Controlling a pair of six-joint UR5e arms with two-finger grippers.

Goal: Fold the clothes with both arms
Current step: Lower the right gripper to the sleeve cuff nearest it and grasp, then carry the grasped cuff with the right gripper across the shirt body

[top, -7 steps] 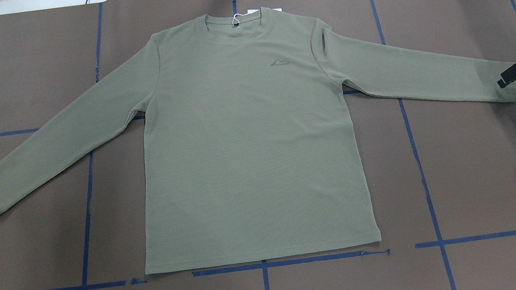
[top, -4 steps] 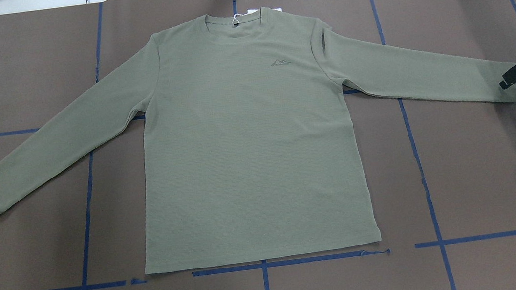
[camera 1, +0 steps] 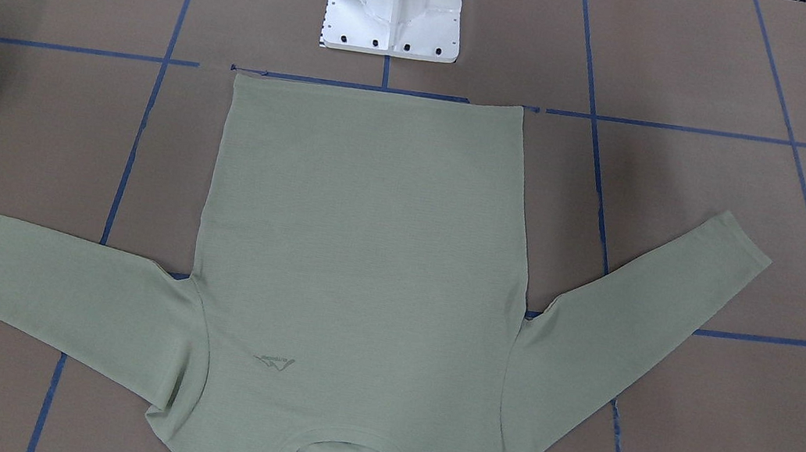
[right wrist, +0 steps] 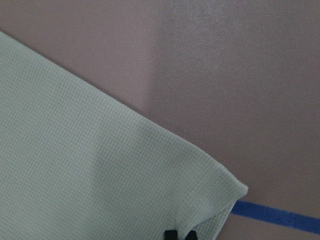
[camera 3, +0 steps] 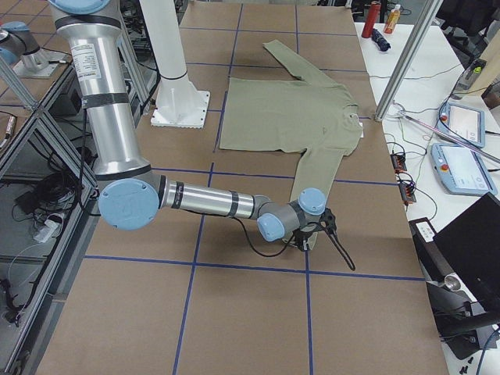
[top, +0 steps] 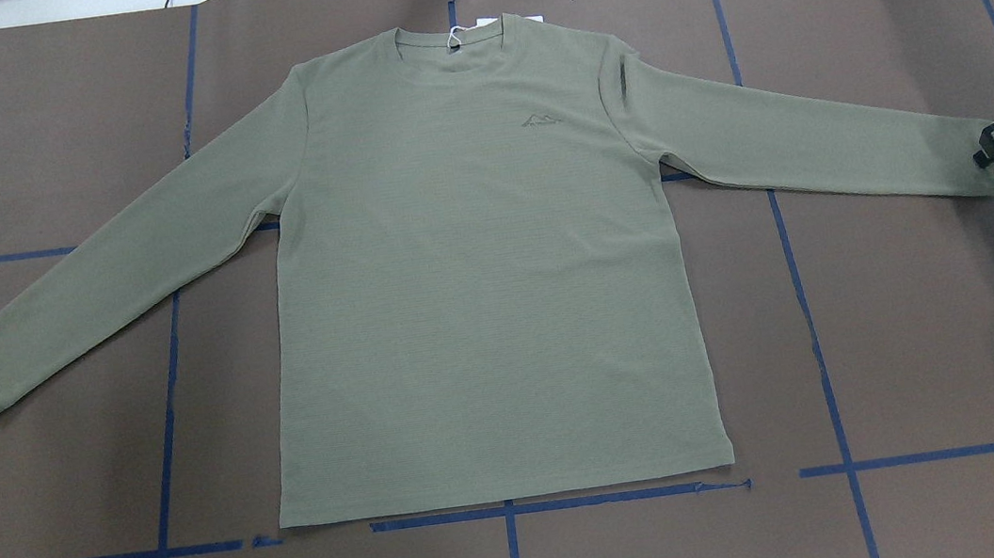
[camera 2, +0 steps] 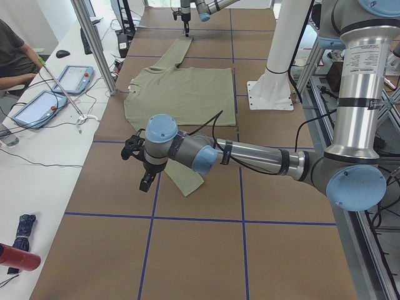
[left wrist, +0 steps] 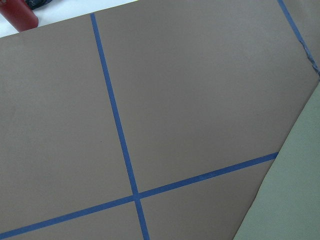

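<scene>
The sage-green long-sleeved shirt [top: 483, 319] lay flat, logo up, in the middle of the worktop [top: 922, 341], collar toward the far edge. Over the last second we saw the right gripper [top: 984, 155] closing at the cuff near the worktop's right edge. Its fingertips [right wrist: 171, 234] sat close together at the hem; whether they had pinched the knit we could not tell. The left gripper [camera 2: 145, 181] hung beside the opposite cuff, its state unreadable. We judged the first sleeve fold about to begin.
</scene>
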